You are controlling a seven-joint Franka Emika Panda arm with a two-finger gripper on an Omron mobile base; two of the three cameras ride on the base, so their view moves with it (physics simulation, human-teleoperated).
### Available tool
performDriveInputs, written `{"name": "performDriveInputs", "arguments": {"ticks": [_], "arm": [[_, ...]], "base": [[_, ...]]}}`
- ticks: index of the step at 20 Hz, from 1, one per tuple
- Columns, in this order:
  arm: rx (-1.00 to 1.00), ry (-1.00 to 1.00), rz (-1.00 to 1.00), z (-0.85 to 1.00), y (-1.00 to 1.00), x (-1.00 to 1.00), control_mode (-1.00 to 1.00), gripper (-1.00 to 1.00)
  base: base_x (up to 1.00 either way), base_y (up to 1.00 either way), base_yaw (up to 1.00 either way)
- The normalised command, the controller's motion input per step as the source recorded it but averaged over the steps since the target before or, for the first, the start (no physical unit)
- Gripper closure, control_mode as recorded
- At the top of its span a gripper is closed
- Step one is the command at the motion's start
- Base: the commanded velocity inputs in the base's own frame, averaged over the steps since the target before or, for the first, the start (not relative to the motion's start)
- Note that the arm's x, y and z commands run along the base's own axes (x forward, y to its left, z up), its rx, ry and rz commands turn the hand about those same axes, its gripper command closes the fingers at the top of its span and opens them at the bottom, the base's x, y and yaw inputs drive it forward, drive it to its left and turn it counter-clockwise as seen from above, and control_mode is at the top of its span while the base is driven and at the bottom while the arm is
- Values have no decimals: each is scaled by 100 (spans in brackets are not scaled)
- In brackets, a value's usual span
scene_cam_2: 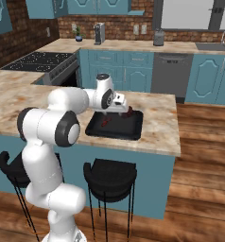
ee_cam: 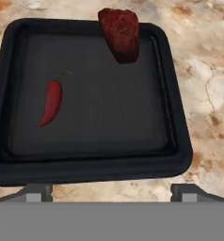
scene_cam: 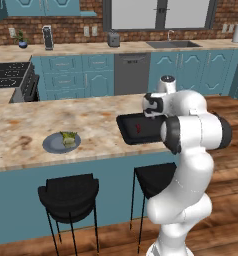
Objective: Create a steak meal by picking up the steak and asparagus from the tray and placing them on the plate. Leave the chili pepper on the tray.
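Observation:
The black tray (ee_cam: 104, 127) lies on the island counter right under my gripper (ee_cam: 111, 191), whose fingertips (ee_cam: 38, 190) stand wide apart with nothing between them. The dark red-brown steak (ee_cam: 119, 34) leans on the tray's far rim. The slim red chili pepper (ee_cam: 51, 101) lies on the tray's left half. In the left base view the gripper (scene_cam: 152, 107) hovers over the tray (scene_cam: 128, 131), and the chili pepper (scene_cam: 138, 129) shows beside the arm. The light green asparagus (scene_cam: 68, 137) rests on the grey-blue plate (scene_cam: 53, 145), farther left on the counter.
Two black bar stools (scene_cam: 68, 192) stand below the counter's near edge. The marble counter (scene_cam: 26, 125) stretches left past the plate. A stove (scene_cam: 11, 75) sits at the far left, and the back counter holds a sink (scene_cam: 172, 44).

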Motion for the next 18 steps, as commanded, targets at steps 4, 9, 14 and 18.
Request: {"name": "performDriveInputs", "arguments": {"ticks": [4, 9, 14, 18], "arm": [[1, 0, 0, -10, -25, 62, -100, -100], [0, 0, 0, -33, 0, 48, -100, -100], [0, 0, 0, -37, -1, 52, -100, -100], [0, 0, 0, -26, -12, 54, -100, -100]], "base": [[0, 0, 0], [0, 0, 0], [0, 0, 0], [0, 0, 0]]}}
